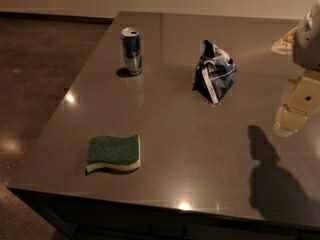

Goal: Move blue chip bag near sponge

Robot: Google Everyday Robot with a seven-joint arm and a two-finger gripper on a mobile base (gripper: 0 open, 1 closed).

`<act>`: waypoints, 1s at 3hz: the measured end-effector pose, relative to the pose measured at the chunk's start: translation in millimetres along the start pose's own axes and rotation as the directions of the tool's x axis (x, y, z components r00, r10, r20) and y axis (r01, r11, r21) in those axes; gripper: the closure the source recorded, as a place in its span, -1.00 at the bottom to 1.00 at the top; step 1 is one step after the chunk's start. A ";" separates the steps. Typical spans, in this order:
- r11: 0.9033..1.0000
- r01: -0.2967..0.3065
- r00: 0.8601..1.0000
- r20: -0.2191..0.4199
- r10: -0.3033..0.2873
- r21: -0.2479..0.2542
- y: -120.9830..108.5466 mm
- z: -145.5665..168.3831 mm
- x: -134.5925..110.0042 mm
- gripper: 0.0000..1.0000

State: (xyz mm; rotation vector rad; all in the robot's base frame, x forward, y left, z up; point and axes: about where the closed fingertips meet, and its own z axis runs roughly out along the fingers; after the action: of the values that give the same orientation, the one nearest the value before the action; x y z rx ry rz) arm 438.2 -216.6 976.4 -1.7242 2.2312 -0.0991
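Camera view: gripper (296, 109) at the tabletop's (200, 139) right edge (its state cannot be told), blue chip bag (214, 71) standing to its left, sponge (113, 153) beyond, near the front-left corner.

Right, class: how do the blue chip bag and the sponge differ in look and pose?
The blue chip bag stands crumpled; the sponge lies flat. The bag is dark blue and white; the sponge green over yellow. Both rest on the table, apart from the hand at the picture's right edge.
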 end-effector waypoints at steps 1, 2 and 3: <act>1.000 0.000 1.000 0.000 0.000 0.000 0.0 0.0 0.0 -1.00; 1.000 0.009 1.000 0.018 -0.009 0.016 -8.9 2.5 -5.0 -1.00; 0.999 0.038 0.998 0.046 -0.038 0.021 -34.8 17.5 -15.4 -1.00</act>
State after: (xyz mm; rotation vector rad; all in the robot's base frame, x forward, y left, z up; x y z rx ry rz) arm 479.0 -208.9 971.6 -1.7408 2.1577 -0.0891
